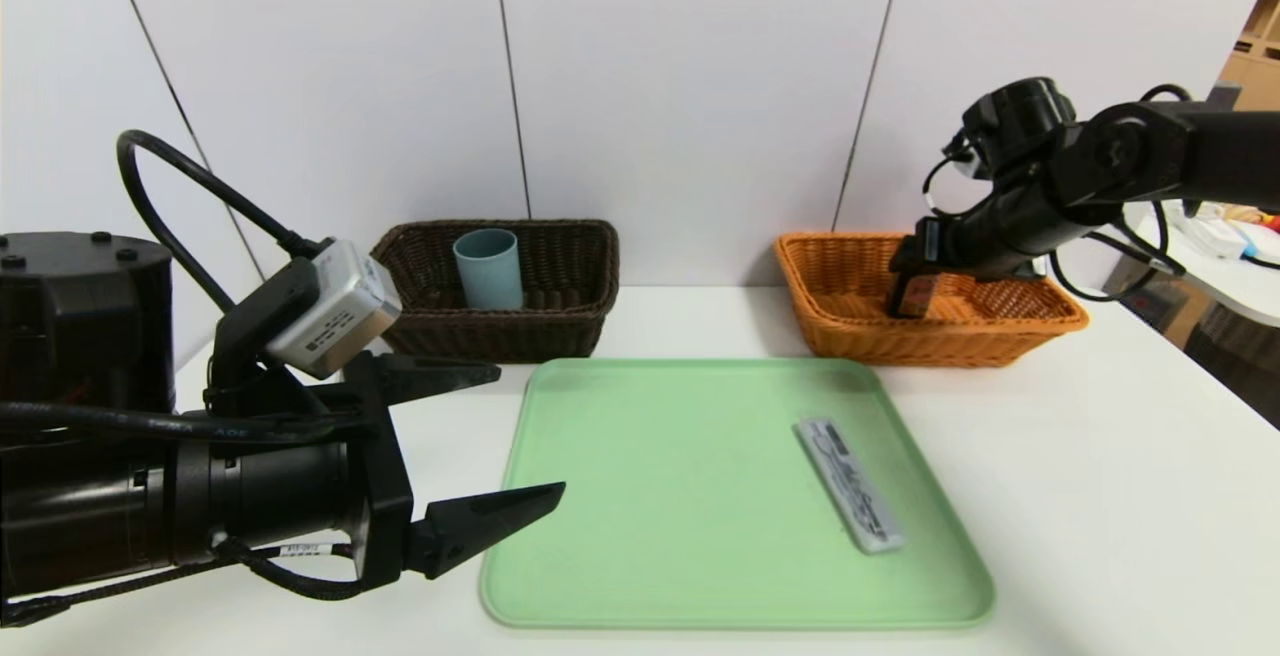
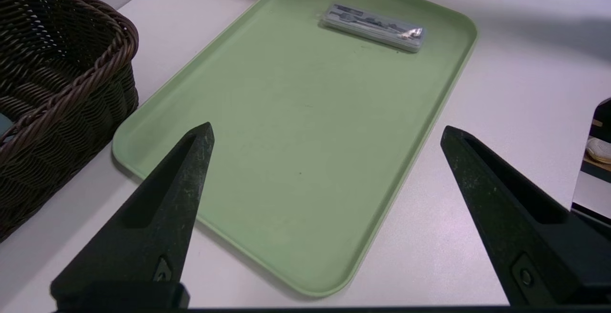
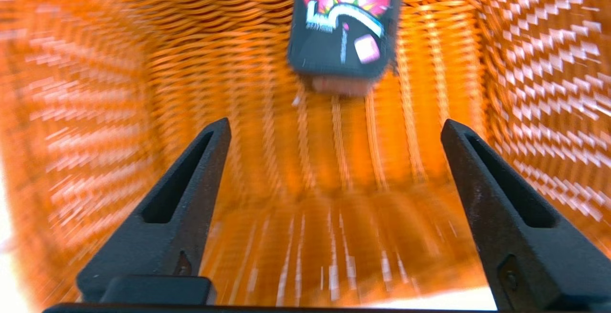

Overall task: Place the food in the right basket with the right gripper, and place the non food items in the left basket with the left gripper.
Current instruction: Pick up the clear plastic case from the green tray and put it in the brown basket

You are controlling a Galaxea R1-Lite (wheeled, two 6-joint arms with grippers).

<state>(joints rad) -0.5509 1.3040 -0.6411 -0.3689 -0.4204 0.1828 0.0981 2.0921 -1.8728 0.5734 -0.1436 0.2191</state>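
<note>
Head view: drink carton (image 1: 915, 294) sits inside the orange basket (image 1: 850, 321); right claw (image 1: 925, 261) is over that basket, jaws apart, gripping nothing (right wrist view confirms carton (image 3: 342, 29) is free of the fingers). Blue cup (image 1: 488, 268) stands in the dark basket (image 1: 570, 321). Remaining item: grey cutlery packet (image 1: 850, 484) on the green tray (image 1: 650, 496), toward 4 o'clock of the tray. Long axis runs roughly 11-to-5. Left claw (image 1: 500, 441), jaws wide apart and empty, hovers at the tray's 9 o'clock edge; packet lies across the tray at about 3 o'clock from it. Judgement: left claw must cross the tray and turn to span the packet's narrow width.
</note>
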